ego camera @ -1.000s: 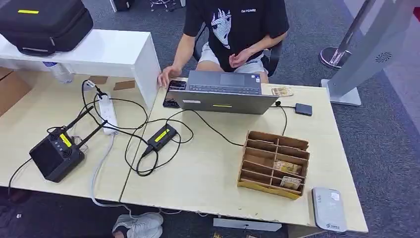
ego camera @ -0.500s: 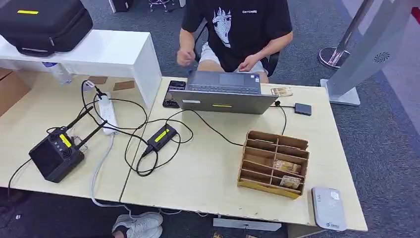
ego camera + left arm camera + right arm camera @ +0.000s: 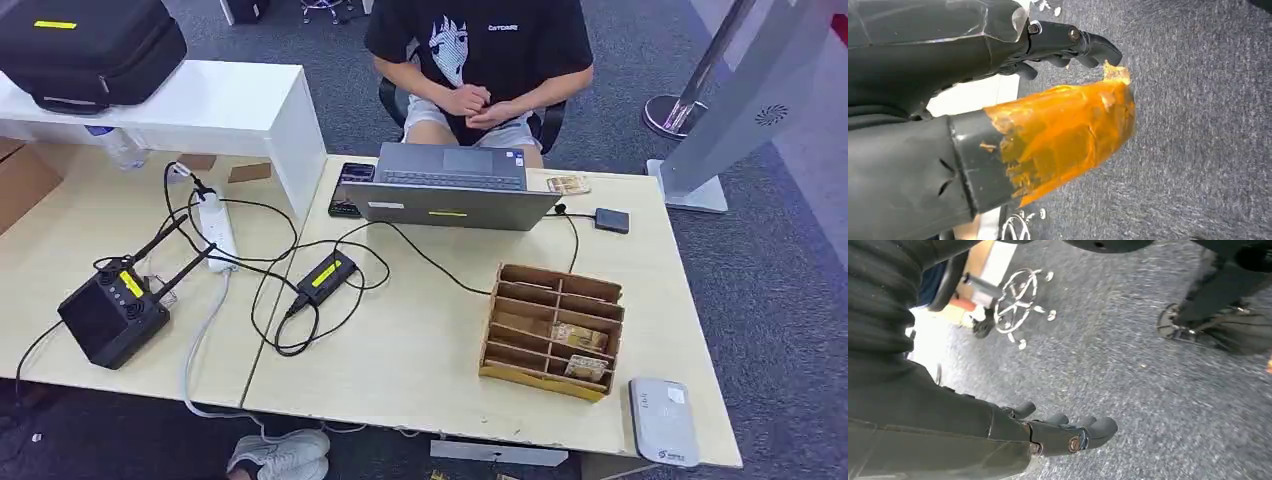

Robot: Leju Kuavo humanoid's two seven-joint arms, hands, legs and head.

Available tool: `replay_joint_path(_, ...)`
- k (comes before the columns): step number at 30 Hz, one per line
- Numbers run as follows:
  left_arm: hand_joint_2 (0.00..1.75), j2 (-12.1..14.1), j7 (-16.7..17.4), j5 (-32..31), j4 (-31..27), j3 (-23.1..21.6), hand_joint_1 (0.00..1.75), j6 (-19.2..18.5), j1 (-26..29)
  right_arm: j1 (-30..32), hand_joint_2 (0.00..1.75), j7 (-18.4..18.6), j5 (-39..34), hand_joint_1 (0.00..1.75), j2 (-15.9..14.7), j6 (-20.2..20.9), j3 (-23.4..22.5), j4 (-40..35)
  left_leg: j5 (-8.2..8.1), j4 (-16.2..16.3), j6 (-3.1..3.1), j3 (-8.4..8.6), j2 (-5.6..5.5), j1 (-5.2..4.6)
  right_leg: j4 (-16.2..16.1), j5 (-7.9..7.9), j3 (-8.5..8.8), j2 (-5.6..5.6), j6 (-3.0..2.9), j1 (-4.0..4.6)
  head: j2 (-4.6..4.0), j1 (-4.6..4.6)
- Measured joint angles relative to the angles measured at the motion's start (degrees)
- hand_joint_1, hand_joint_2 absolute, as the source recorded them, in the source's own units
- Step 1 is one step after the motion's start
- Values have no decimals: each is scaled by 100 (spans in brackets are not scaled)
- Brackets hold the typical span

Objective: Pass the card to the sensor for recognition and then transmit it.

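Brown patterned cards (image 3: 578, 338) lie in the cardboard organizer (image 3: 552, 330) on the table (image 3: 420, 350), beside the white sensor (image 3: 665, 421). Both hands (image 3: 1068, 42) (image 3: 1068, 432) hang, fingers loosely apart, holding nothing. The person (image 3: 480, 60) has withdrawn their arm, hands now clasped.

Dark grey ribbed covers, black fingers w/ brass screws; left hand (image 3: 998, 100) thumb wrapped in torn orange tape.

A grey laptop (image 3: 450, 186) is set open before a seated person (image 3: 480, 60), whose hands are clasped. A phone (image 3: 350, 188) is laid beside it; a power strip (image 3: 217, 228) and black cables (image 3: 290, 290) are spread leftward.
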Motion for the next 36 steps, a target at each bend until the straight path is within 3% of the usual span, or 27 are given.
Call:
replay_joint_path(6,0,0,-7,15,0,0,0,-2,0,36,175,2,2,0,0,-9,186,0,0,0,0,2,0,0,0,0,-5,0,0,0,0,0)
replay_joint_path(7,175,0,-7,15,0,-2,0,0,0,37,175,2,2,0,0,-9,194,0,0,0,0,2,0,0,0,0,-4,0,0,0,0,0)
replay_joint_path(14,175,-2,-136,107,0,0,0,24,0,40,175,-83,2,0,2,-53,260,0,0,0,0,2,0,0,1,0,3,0,0,0,0,-2)
replay_joint_path(17,175,-7,-35,116,0,2,0,142,0,29,175,-144,-51,0,2,-339,260,0,0,0,0,1,0,0,1,0,4,0,0,0,0,0)
replay_joint_path(18,175,-9,44,114,0,0,0,228,0,25,175,-114,-134,0,2,-574,251,-2,0,0,0,1,0,0,1,0,4,0,0,0,0,-2)
replay_joint_path(21,175,-37,560,75,0,22,0,655,-1,3,175,-268,-356,0,7,-2021,18,-11,0,0,0,1,0,-2,1,0,4,-1,0,-1,0,-2)
replay_joint_path(22,175,-57,739,39,0,28,0,792,0,-25,175,-286,-358,0,7,-2305,-57,-11,0,0,0,1,3,-2,0,1,4,1,0,-1,0,0)
replay_joint_path(24,175,-85,839,-20,0,28,0,1012,2,-62,175,-258,-352,0,4,-2058,-153,-11,0,0,0,2,3,-2,0,1,-4,2,0,-1,0,0)
replay_joint_path(28,175,-92,647,-155,0,24,0,1047,-3,-42,175,-162,48,0,28,-27,-105,0,0,0,0,6,0,0,-2,0,-3,1,0,0,0,0)
replay_joint_path(29,175,-92,463,-24,0,28,0,1086,-8,-6,175,-164,55,0,42,263,-74,0,0,0,0,5,-1,1,-2,0,0,1,0,1,0,2)
replay_joint_path(31,175,-112,41,318,0,112,0,1367,-20,73,175,-241,6,0,105,-93,-68,0,0,0,0,3,-1,-1,2,0,4,0,0,0,0,-4)
replay_joint_path(33,175,-149,-74,448,-4,234,0,1907,-37,95,175,-378,-26,0,129,-989,-90,0,0,-1,-1,5,8,0,5,0,1,8,-1,0,0,-2)
replay_joint_path(34,175,-212,-112,242,-123,300,0,2073,-39,95,175,-458,-126,0,129,-1282,-140,-2,0,-1,-1,5,15,1,3,0,-4,11,-1,1,0,0)
replay_joint_path(36,175,-511,-269,-395,-744,711,0,2269,-35,96,175,-579,-328,0,103,-1447,-311,-2,-1,-1,0,4,12,1,-3,-1,-6,9,1,-1,0,2)
